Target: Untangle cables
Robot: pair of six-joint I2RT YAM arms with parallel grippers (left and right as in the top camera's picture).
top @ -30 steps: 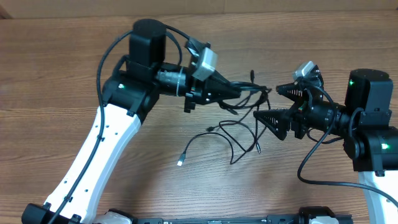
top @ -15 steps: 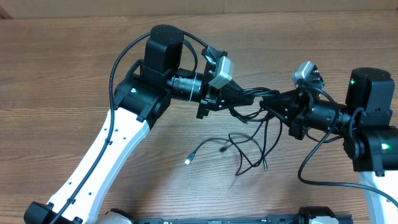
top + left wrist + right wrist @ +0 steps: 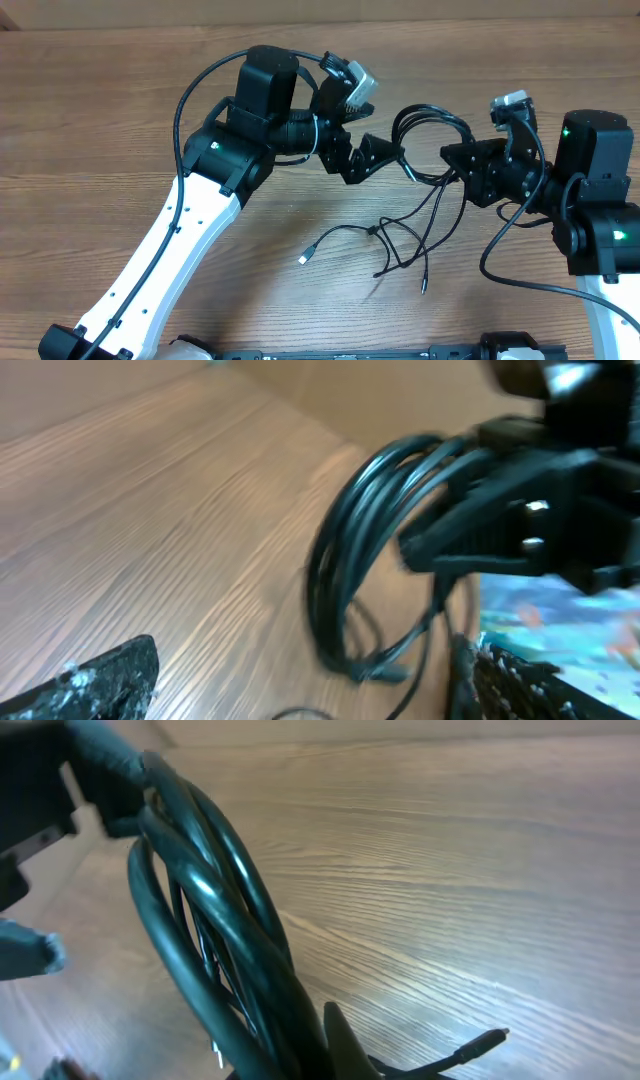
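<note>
Coil: the cables were bunched into a black coil [image 3: 255, 945], lifted off the table [image 3: 100, 150] between the two arms.
Right gripper: the right gripper [image 3: 452, 160] was pressed together on the coil's right side, pinching the bundle.
Left gripper: the left gripper [image 3: 305, 658] was spread wide just left of the coil. It held nothing, and whether a fingertip grazed the coil could not be told.
Loose strands: thin strands [image 3: 383, 228] hung from the coil's lower edge, crossing one another below it.
Plugs: one silver-tipped plug [image 3: 303, 259] lay on the wood well below and left of the coil. A second tip [image 3: 424, 289] lay straight below it.
In the way, left wrist view: the right gripper's black body covered the coil's far side, and everything there was blurred.
In the way, right wrist view: the coil filled the foreground and hid that gripper's own fingertips, with the left gripper a dark blur beyond the coil.
Around: the left arm's thick cord [image 3: 183, 105] arched far left of the coil. The right arm's cord [image 3: 487, 262] looped below and right of it.
</note>
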